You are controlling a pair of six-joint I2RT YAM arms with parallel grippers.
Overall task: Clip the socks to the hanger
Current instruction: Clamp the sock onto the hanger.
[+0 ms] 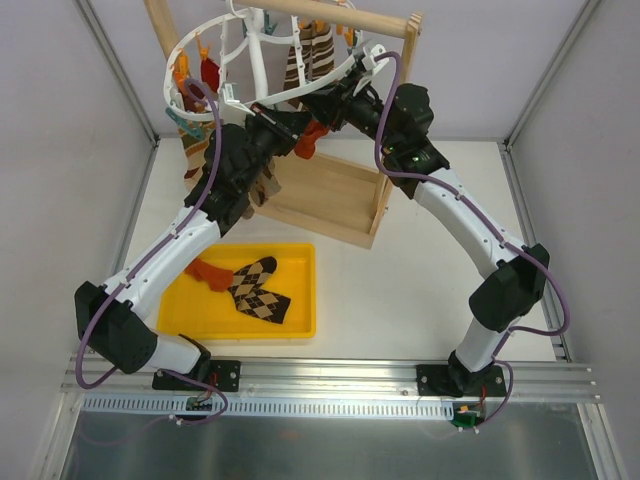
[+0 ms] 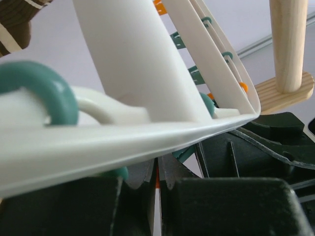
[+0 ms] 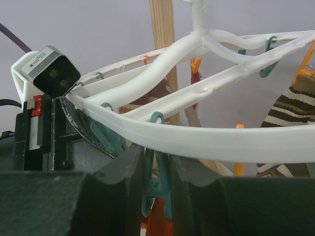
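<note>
The white hanger hangs from the wooden stand at the back. My left gripper is just under its near rim, shut on an orange-red sock; in the left wrist view only an orange sliver shows between the nearly closed jaws, below the hanger's rim. My right gripper is shut on a teal peg under the rim, and the sock sits between the peg's lower ends. A second orange-red sock lies in the yellow tray.
The wooden stand has a flat base and posts right behind both grippers. The yellow tray at the front left also holds an argyle sock. Brown striped socks and a dark red piece hang from pegs.
</note>
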